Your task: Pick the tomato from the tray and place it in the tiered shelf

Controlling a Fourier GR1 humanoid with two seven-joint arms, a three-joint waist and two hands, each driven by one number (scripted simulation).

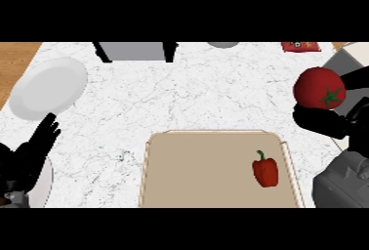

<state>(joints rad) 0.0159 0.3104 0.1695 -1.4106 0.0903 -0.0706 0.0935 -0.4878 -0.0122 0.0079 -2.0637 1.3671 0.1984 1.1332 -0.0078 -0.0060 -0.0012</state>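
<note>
At the near edge of the bench [187,97], the robot's left hand [32,151] rests open at the view's lower left, fingers up. The beige tray [202,166] beside it carries only a red pepper [265,171]. Off the tray to the right, the right hand [324,124] is curled round the tomato [319,88] and holds it up over the bench's right side, its green stalk star facing the camera. Farther back on the left lies a white plate [49,88]. At the right edge stands the tiered shelf [137,51], just behind and beside the tomato.

The carry looks like the risky part. The tomato is round and smooth and could roll out of the fingers as the arm swings rightward. A low or wide approach could knock it against the shelf's cream and grey edges.

Much is out of sight. The tomato hides most of the fingers holding it, so how far they wrap cannot be told. The shelf is cut off by the view's right edge and partly hidden by the tomato and hand, and shows only grey and cream panels, so its tiers cannot be made out. A red packet [300,46] and a grey rounded object [223,44] at the far edge are also cut off, and a white shape under the left hand is hard to identify.
</note>
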